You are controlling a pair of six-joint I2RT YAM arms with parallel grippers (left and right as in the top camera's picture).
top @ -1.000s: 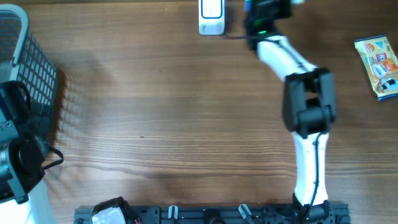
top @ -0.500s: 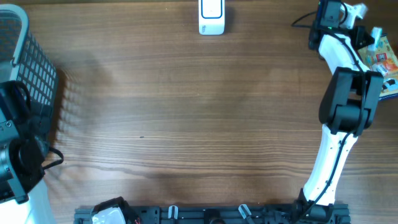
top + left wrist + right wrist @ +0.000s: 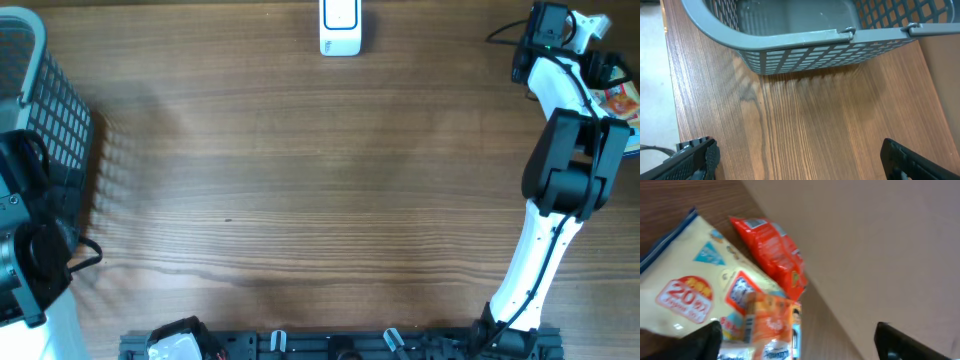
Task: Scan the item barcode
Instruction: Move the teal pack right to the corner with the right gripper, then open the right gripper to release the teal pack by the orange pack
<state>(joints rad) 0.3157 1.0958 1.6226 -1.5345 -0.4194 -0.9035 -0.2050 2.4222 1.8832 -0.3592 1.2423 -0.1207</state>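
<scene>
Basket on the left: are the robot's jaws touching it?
Apart. The left wrist view shows bare wooden table between the basket and both open left jaws.

Grey lattice basket (image 3: pixel 805 37), brown wood-grain table (image 3: pixel 300 180), cream-and-blue packet (image 3: pixel 690 285), red-orange pouch (image 3: pixel 772 250), white scanner (image 3: pixel 340 30)
</scene>
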